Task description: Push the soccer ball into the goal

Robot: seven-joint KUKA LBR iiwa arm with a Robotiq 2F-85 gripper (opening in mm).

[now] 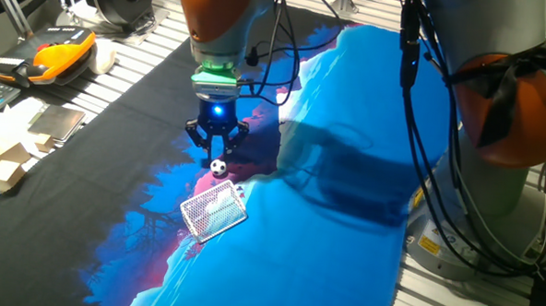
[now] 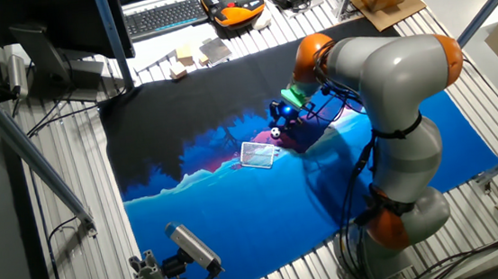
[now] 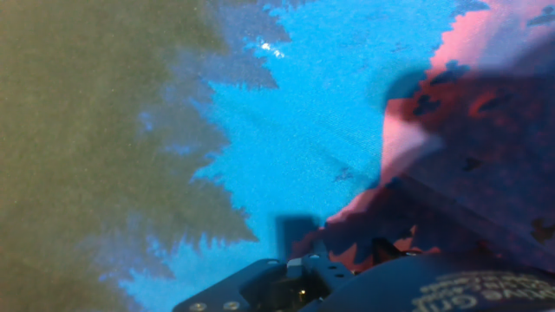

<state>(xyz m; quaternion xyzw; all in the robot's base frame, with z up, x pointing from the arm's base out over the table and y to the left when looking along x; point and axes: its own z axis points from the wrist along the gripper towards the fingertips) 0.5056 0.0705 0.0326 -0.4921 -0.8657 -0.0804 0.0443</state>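
Goal (image 1: 213, 210) lay nearest, on the printed cloth (image 1: 344, 221), ball (image 1: 218, 167) just behind its mouth. Gripper (image 1: 216, 149) pointed straight down, hovering just behind ball, arm (image 2: 389, 82) arched over; fingers seemingly apart, though hard to tell.

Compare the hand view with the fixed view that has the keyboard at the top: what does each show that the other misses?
Only the hand view: close cloth print and the gripper's own body at the bottom edge; no ball or goal appears. Only the fixed view: the soccer ball just beside the gripper, the goal lying close beyond it, and the whole arm. Both share the blue, pink and black cloth.
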